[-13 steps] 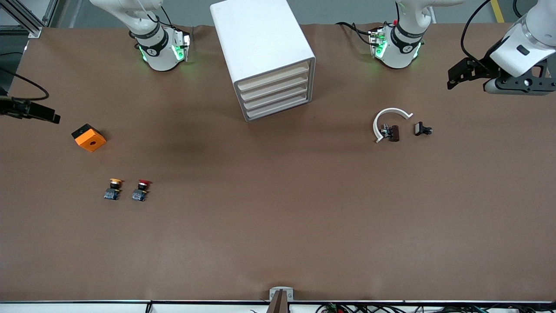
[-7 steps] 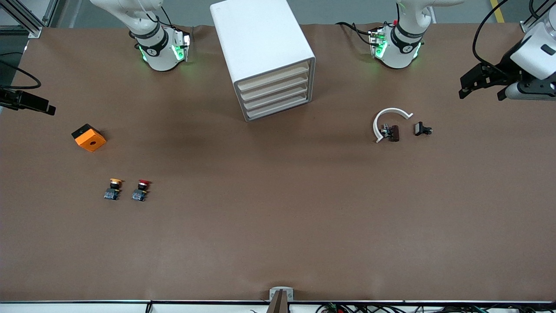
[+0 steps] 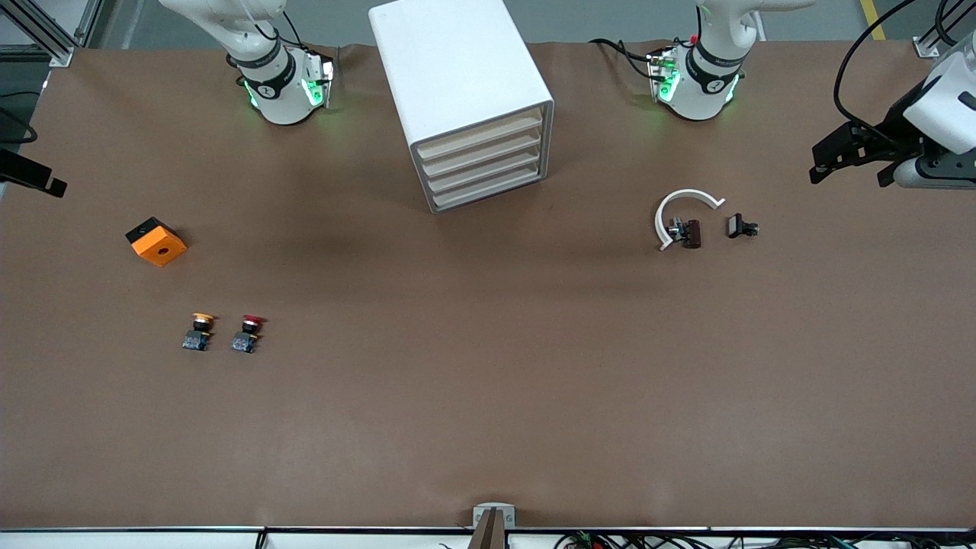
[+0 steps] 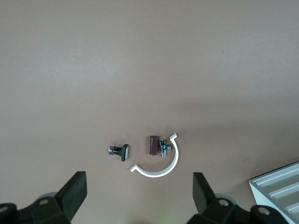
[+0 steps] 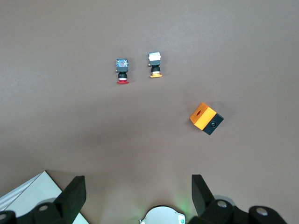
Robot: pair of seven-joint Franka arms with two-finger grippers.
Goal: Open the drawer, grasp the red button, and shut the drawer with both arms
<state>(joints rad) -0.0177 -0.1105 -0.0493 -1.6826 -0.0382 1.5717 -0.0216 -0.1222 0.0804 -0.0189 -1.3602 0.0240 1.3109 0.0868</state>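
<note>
The white cabinet (image 3: 457,84) stands between the arm bases, and its four cream drawer fronts (image 3: 483,163) are all shut. The red-capped button (image 3: 248,333) lies on the table toward the right arm's end, beside a like orange-yellow-capped one (image 3: 199,332); it also shows in the right wrist view (image 5: 122,72). My right gripper (image 5: 139,193) is open and empty, high up at that end of the table, and barely shows in the front view (image 3: 34,177). My left gripper (image 3: 850,169) is open and empty over the left arm's end, also seen in its wrist view (image 4: 140,191).
An orange cube with a hole (image 3: 155,241) lies farther from the front camera than the buttons. A white C-shaped ring (image 3: 684,204), a brown part (image 3: 691,233) and a small black clip (image 3: 740,226) lie toward the left arm's end. A cabinet corner (image 4: 280,186) shows in the left wrist view.
Both grippers have drawn outward toward their own ends of the table; the right one has nearly left the front view. Nothing on the table has moved.
</note>
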